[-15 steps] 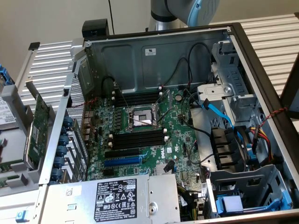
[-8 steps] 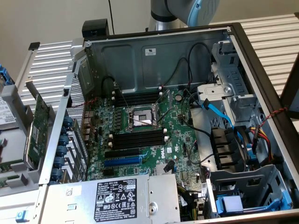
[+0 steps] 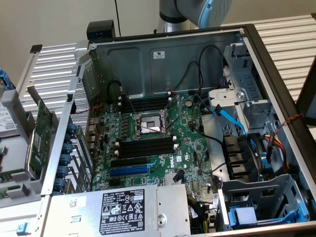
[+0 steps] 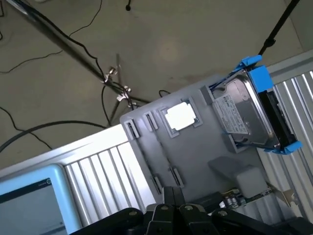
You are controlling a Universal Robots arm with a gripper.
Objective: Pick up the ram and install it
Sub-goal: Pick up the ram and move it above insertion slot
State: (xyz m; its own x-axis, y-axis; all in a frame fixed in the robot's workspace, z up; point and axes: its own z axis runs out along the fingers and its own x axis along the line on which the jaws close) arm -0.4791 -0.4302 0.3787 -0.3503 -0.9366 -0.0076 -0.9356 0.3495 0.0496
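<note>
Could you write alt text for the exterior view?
An open computer case lies flat, its green motherboard exposed, with black memory slots on both sides of the processor socket. A robot arm rises beyond it; a green expansion card leans outside, at the exterior view's left.

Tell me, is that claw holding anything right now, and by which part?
Nothing, it seems: the gripper is shut empty over the gray tray.

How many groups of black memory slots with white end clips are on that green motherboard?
2. The upper slot group sits above the silver processor socket in the exterior view; the lower slot group sits below it. A grey power supply may hide more.
</note>
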